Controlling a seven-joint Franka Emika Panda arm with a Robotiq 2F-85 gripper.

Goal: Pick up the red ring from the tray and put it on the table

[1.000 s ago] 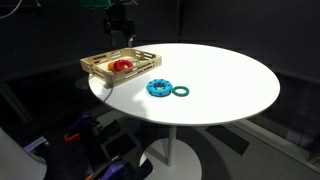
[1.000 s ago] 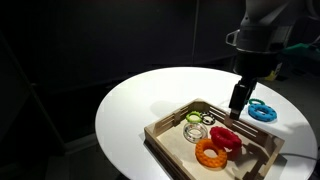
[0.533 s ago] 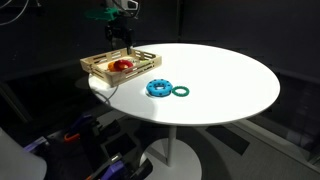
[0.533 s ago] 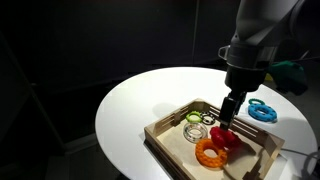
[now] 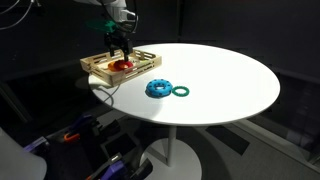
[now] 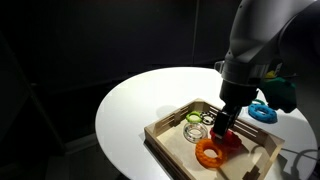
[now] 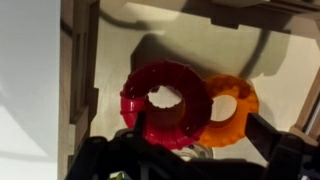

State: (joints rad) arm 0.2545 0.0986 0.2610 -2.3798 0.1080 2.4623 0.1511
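Red ring (image 7: pixel 192 110) lies tilted in the tray, one side propped on the orange ring, close to one side wall in the wrist view. Orange ring (image 7: pixel 241 108) lies flat beside it, touching; the red one seems to overlap the orange edge a little.

Gripper (image 7: pixel 190 160) is down inside the tray, directly over the red ring, jaws spread wide. One dark finger (image 7: pixel 105 158) is on the tray-wall side and the other is out past the orange ring. Nothing is pinched between them. One fingertip sits at the red ring's outer rim; cannot tell if it touches.

In an exterior view the gripper (image 6: pixel 222 128) points straight down into the tray, hanging from the arm (image 6: pixel 262 40). The red ring shows partly behind the fingers and the orange ring is nearer the camera. Two pale rings (image 6: pixel 195 120), one greenish and one clear, lie just beside each other toward the other end of the tray, apart from the red and orange pair.

The tray is light wood with low slatted sides. It sits on the table (image 6: pixel 130 110), a round white top, close to the rim.

Outside the tray, on the bare tabletop, are a blue ring (image 5: pixel 157 88) and a dark green ring (image 5: pixel 181 91). They lie flat side by side, touching or nearly so, well apart from the tray. A white pedestal (image 5: pixel 178 145) stands under the top. The room around is dark.
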